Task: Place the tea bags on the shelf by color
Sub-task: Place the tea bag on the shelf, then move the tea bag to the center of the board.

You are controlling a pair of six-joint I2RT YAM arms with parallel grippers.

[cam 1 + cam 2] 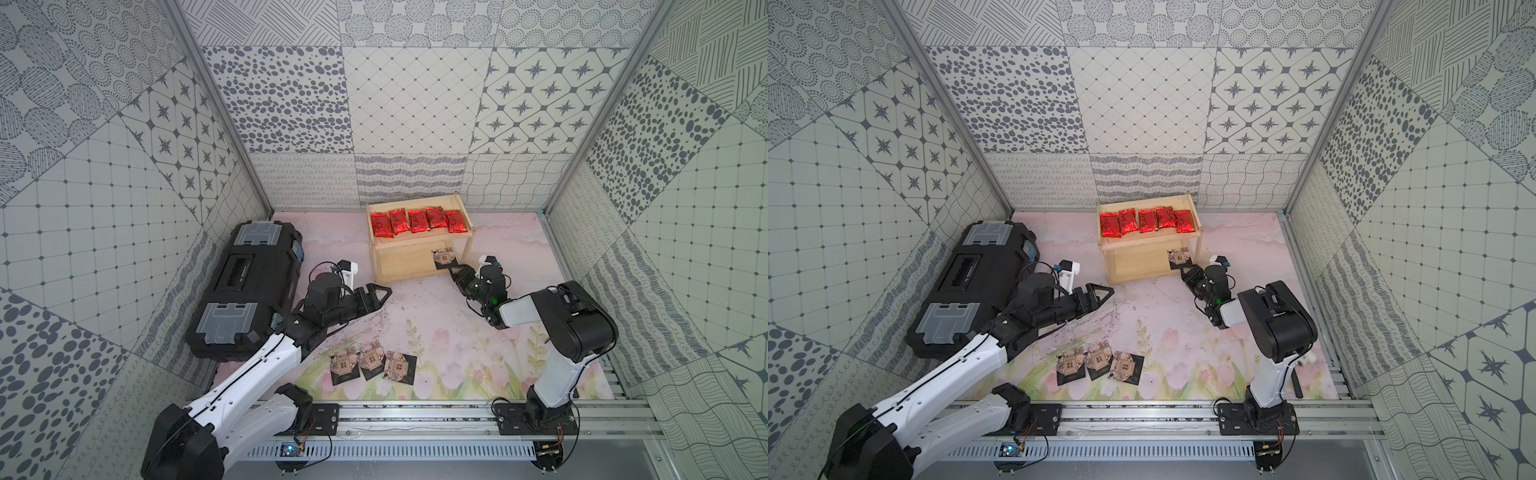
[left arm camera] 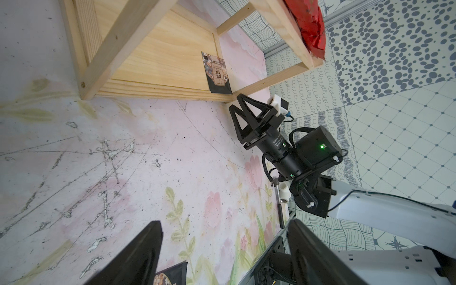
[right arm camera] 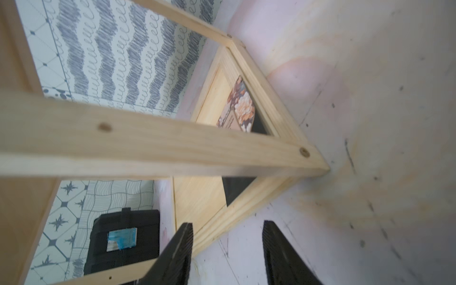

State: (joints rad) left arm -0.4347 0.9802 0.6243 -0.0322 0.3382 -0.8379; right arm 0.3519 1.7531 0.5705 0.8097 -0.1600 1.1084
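Right gripper [image 1: 456, 272] parted, empty, beside flat black floral sachet [image 1: 444, 257] on lower tier of pale wooden shelf [image 1: 409, 274] — left gripper [image 1: 385, 297] wide, empty.

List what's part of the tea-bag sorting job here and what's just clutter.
Job:
- five shiny red foil sachets, on top tier
- black square floral sachets: three on the mat, one on lower tier
- pale two-tier wooden shelf

Clutter:
- large black toolbox with grey latches
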